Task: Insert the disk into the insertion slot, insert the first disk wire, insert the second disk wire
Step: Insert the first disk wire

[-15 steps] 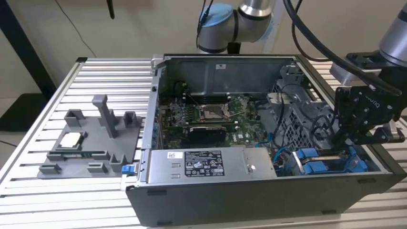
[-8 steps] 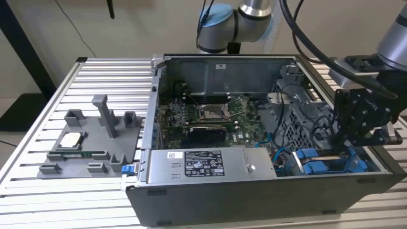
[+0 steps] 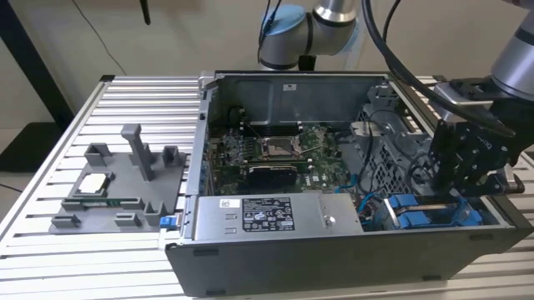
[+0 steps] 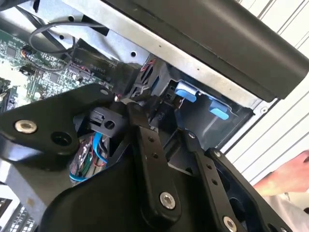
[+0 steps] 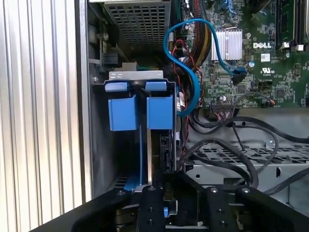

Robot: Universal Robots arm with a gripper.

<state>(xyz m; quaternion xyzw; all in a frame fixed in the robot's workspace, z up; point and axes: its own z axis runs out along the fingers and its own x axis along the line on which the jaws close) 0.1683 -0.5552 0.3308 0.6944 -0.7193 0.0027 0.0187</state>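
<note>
On the ribbed surface before a beige wall, the open computer case hems the tool by the disk; its grip state cannot be told.

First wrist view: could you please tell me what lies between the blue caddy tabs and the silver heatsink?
A looping blue cable and coloured wires lie between the blue caddy tabs and the silver heatsink, in the first wrist view.
</note>
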